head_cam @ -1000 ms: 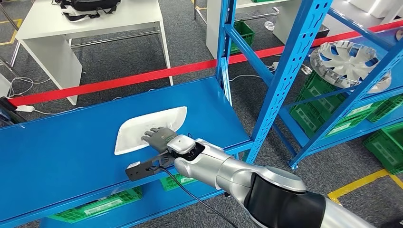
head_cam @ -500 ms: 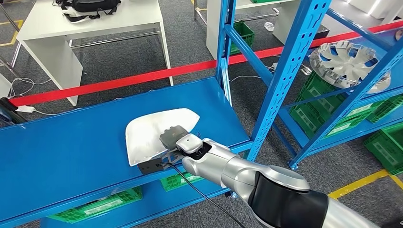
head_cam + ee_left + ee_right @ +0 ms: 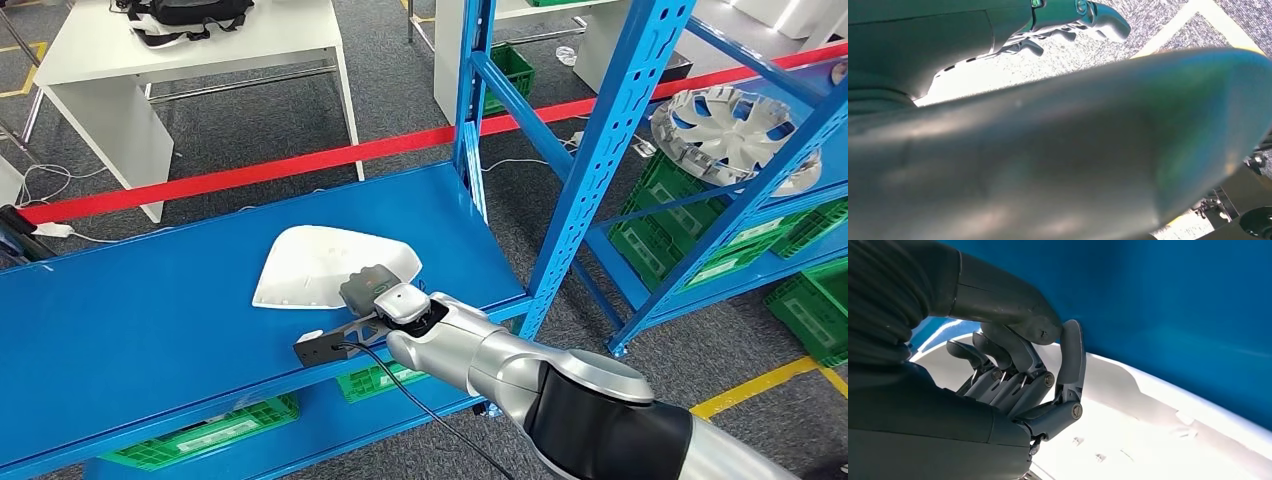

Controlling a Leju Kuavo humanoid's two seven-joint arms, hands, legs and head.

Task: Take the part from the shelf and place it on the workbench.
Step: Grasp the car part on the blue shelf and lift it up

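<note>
Clearly, risk: we judge the white part (image 3: 330,265) could slip off the blue shelf (image 3: 120,320), since we don't grip it.
Right hand (image 3: 368,288): fingers (image 3: 1013,370) curled over the part's near rim, arm reaching forward.
Left hand (image 3: 1068,20): fingers curled together, holding nothing.

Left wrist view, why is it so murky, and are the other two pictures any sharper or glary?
Left wrist view: a large dark blurred shape sits too close to focus, with blown-out bright floor behind the left hand. Head view: evenly lit and sharp, the white part crisp on the blue shelf. Right wrist view: the right hand is in focus, and the part is overexposed.
</note>
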